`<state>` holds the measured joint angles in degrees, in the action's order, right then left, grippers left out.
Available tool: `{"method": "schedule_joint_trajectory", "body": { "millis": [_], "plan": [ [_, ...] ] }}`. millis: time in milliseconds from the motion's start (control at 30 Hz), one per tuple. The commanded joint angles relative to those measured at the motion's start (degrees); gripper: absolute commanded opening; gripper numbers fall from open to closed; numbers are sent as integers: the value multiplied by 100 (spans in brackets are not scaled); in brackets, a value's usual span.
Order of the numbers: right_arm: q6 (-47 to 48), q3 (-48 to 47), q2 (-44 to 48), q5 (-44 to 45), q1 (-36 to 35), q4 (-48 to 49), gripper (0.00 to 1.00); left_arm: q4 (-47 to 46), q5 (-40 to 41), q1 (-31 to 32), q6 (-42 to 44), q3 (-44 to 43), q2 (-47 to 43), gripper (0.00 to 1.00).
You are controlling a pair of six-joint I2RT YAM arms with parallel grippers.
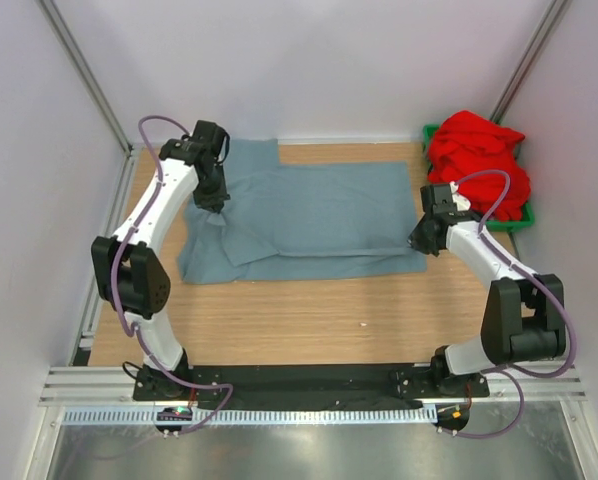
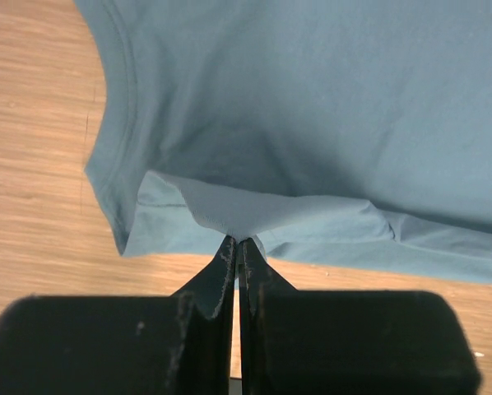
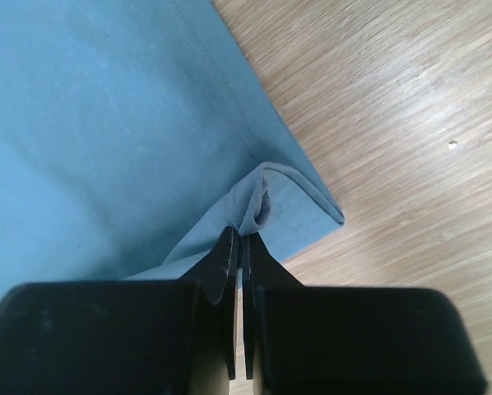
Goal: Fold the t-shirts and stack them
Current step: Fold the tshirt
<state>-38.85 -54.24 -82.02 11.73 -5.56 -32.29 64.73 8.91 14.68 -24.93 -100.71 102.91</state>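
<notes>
**While pinched at both ends, lies low on the table: grey-blue shirt**

Takes in first the wooden table [image 1: 309,320], running from the arm bases to the back wall. Finds next the grey-blue t-shirt [image 1: 319,215], lying across the far middle of that table. Shows it mostly flat, with a fold line near the front edge and a flap turned over at the left end.

Places the red t-shirt [image 1: 479,160] at the far right corner, bunched in a heap, well apart from the grey-blue one. Sets that heap in a green bin [image 1: 524,215], with only rim and corners visible under the cloth.

Puts the left gripper [image 1: 214,200] at the grey-blue shirt's left end and the right gripper [image 1: 419,240] at its front right corner.

From the left wrist, shows fingers [image 2: 221,276] pressed together on a lifted peak of doubled edge, close to a stitched hem. From the right wrist, shows fingers [image 3: 223,259] likewise closed, nipping a small pucker of cloth just beside the hemmed corner, with bare wood beyond.
</notes>
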Motion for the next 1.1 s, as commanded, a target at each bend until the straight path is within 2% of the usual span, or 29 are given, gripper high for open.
{"method": "schedule_joint_trajectory", "body": {
  "millis": [0,133,400,467,533,567,600,700,733,767,800,833,967,1000,1033,1067],
  "plan": [
    [167,-289,-226,5,81,303,1,31,-38,-105,225,-511,158,0],
    [194,-333,-525,-48,160,443,1,198,15,-158,295,-1046,658,0],
    [325,-745,-1351,-267,345,601,3,356,269,-342,331,-1434,1379,0],
    [386,-912,-1649,-381,424,628,12,487,392,-404,322,-1688,1721,0],
    [440,-1228,-1843,-565,477,584,31,611,445,-465,339,-2136,1961,0],
    [527,-1351,-1940,-636,486,584,42,759,497,-492,339,-2329,2091,0],
    [571,-1596,-2054,-689,486,523,64,847,489,-527,339,-2540,2327,2],
    [773,-1975,-1986,-707,477,251,88,1322,559,-624,313,-3489,2637,47],
    [809,-1994,-1872,-698,477,215,91,1393,594,-624,304,-3743,2594,60],
    [835,-1985,-1749,-628,477,180,93,1428,638,-624,217,-3720,2489,64],
    [844,-1907,-1399,-593,477,84,96,1333,647,-615,190,-3302,2053,88],
    [835,-1819,-1213,-566,477,48,96,1193,639,-624,138,-2950,1788,100],
    [747,-917,-115,-356,486,-101,100,138,411,-659,-222,-780,145,100],
    [686,-722,79,-347,477,-163,100,-64,184,-703,-423,130,-163,100],
    [651,-520,472,-373,486,-146,100,-414,69,-729,-538,583,-836,100],
    [625,-126,615,-469,486,-67,100,-609,-37,-756,-653,1013,-1121,100]
  ]
}}
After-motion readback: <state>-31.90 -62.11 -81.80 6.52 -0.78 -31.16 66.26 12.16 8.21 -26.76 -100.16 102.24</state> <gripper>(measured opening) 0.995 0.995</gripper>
